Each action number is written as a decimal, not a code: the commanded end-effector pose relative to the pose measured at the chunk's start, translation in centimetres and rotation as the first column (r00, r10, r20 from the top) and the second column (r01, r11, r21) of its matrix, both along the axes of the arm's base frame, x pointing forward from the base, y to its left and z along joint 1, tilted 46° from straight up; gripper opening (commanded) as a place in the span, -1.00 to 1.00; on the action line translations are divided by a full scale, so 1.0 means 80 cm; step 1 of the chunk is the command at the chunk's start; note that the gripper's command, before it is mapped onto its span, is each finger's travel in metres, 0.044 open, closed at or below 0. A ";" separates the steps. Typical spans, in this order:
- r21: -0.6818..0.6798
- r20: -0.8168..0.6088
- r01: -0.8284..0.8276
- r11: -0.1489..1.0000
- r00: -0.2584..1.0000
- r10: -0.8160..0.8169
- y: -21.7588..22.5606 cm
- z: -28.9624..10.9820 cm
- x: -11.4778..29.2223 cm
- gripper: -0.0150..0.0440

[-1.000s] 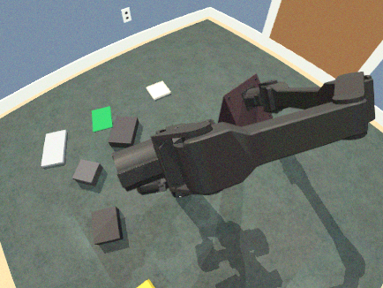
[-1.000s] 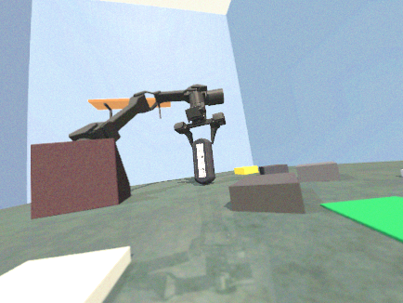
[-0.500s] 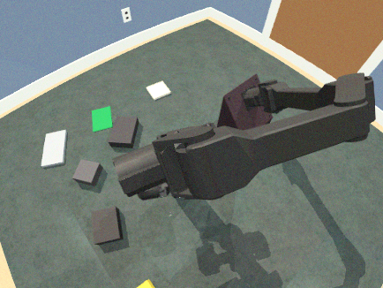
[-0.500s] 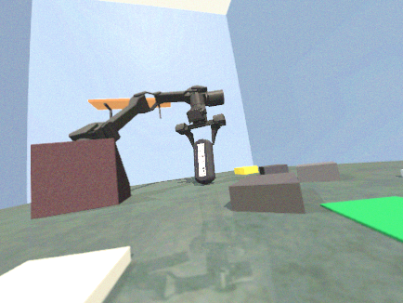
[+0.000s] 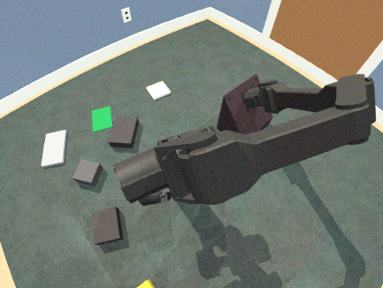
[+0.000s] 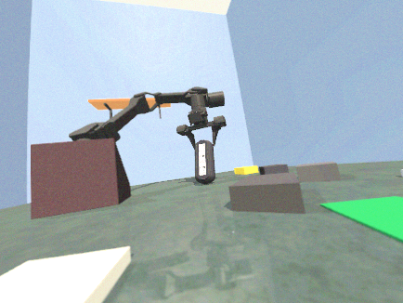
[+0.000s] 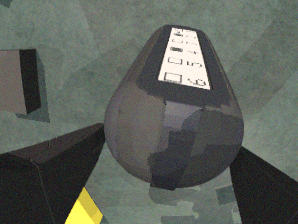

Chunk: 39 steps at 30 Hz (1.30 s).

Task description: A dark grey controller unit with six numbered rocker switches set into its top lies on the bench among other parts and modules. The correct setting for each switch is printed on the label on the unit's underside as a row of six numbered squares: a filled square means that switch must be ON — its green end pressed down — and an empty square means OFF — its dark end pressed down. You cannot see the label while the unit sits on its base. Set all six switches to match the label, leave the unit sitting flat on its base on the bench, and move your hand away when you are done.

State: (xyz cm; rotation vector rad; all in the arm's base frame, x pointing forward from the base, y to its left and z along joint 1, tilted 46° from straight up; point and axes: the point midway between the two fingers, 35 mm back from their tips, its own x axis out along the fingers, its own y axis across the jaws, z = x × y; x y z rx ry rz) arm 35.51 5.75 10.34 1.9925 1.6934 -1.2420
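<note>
The dark grey controller unit (image 6: 210, 163) (image 7: 135, 120) is on end, its long side near upright and its lower end at or just above the bench. My gripper (image 6: 203, 145) (image 7: 169, 143) is shut on the unit's upper end, one finger on each side. The white label (image 6: 201, 160) (image 7: 192, 75) faces the exterior view. In the wrist view squares 6 and 5 are empty, 4 is filled, 3 looks empty and 2 looks filled; square 1 is too foreshortened to read. The switches are hidden on the far side. The arm hides the unit in the top view.
Grey-brown blocks (image 5: 123, 131) (image 5: 86, 171) (image 5: 106, 225) lie left of the arm. A green sheet (image 5: 101, 118) (image 6: 371, 211), white slabs (image 5: 54, 148) (image 5: 158, 90) and a yellow piece (image 6: 246, 170) (image 7: 84, 209) lie around. A maroon block (image 5: 247, 110) (image 6: 74, 178) stands by the arm.
</note>
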 end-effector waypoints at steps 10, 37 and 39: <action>0.030 0.007 -0.003 1.000 1.000 0.003 0.017 0.004 0.004 0.65; 0.032 0.008 -0.003 0.999 1.000 0.002 0.041 0.012 0.014 0.65; 0.032 0.009 -0.003 0.999 1.000 0.002 0.043 0.013 0.015 0.65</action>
